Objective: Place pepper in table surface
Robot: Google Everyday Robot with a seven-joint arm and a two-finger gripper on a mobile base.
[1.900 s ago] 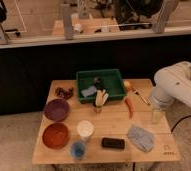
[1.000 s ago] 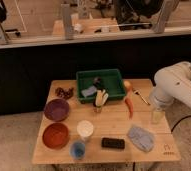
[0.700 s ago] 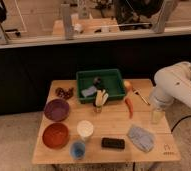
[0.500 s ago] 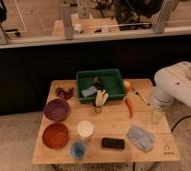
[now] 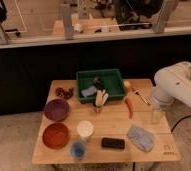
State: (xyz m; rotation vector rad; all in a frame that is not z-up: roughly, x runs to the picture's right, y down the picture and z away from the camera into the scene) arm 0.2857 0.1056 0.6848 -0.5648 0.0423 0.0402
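Pepper [image 5: 129,106] lies on table [image 5: 114,122]; I judge placement done. Gripper [image 5: 156,114] hangs just right; can't tell its state.

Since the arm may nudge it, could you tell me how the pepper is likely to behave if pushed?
Slender and tapered, the pepper would probably pivot or roll in an arc. Small, so likely light. The gripper hangs beside it.

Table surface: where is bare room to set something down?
Table surface is bare between white cup, pepper and cloth, and between pepper and the end effector at the right edge. Crowded around the purple bowl and green tray.
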